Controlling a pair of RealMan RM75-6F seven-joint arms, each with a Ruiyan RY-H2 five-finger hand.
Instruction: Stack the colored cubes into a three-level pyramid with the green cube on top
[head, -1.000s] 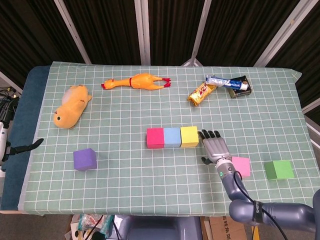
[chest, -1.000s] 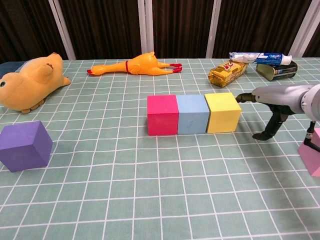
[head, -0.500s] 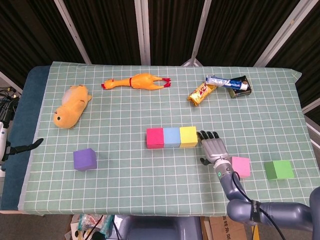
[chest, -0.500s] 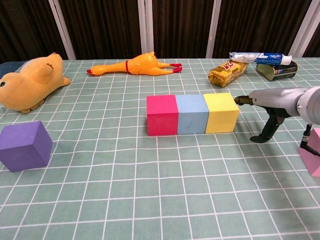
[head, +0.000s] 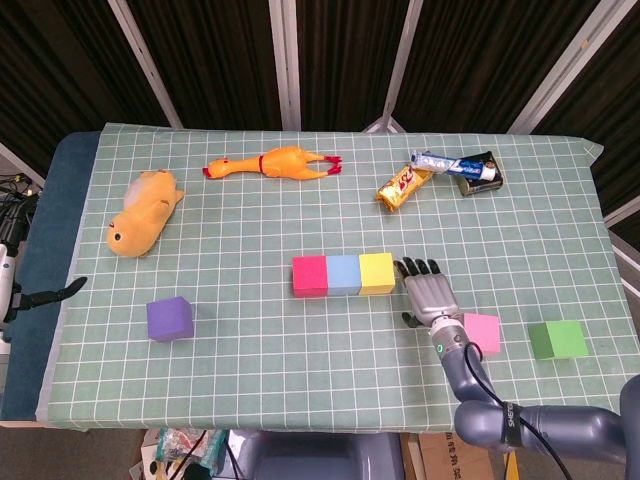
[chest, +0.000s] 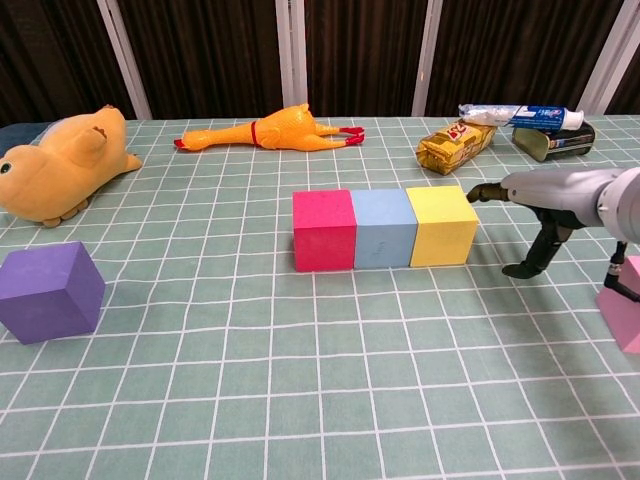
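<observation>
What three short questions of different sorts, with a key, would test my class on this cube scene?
1. True or false: the red cube, blue cube and yellow cube stand in one touching row.
2. Multiple choice: the right hand is (a) holding the yellow cube, (b) beside the row's yellow end holding nothing, (c) on the green cube.
3. Fill in: the cube alone at the table's left is ____.

Key:
1. True.
2. b.
3. The purple cube.
</observation>
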